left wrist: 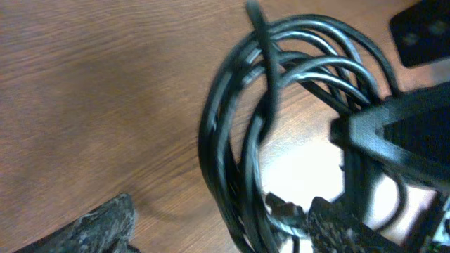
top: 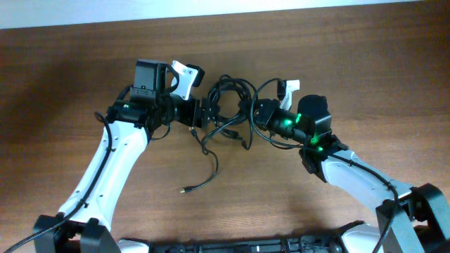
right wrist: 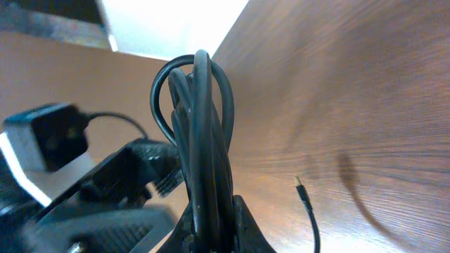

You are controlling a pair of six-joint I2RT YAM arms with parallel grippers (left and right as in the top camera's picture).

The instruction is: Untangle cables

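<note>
The cables (top: pixel 228 95) are a bundle of thin black loops lifted between my two grippers at the table's middle. My right gripper (top: pixel 249 116) is shut on the bundle, which stands pinched between its fingers (right wrist: pixel 211 221) in the right wrist view (right wrist: pixel 200 126). My left gripper (top: pixel 208 112) is open; its fingers (left wrist: pixel 221 228) are wide apart, with the cable loops (left wrist: pixel 239 140) passing between them close to the right finger. One loose cable end with a small plug (top: pixel 185 190) hangs down above the table and also shows in the right wrist view (right wrist: pixel 299 184).
The wooden table (top: pixel 84 56) stretches round both arms. The right arm's black body (left wrist: pixel 397 133) fills the right side of the left wrist view. The left gripper's body (right wrist: pixel 98 190) sits close at the left of the right wrist view.
</note>
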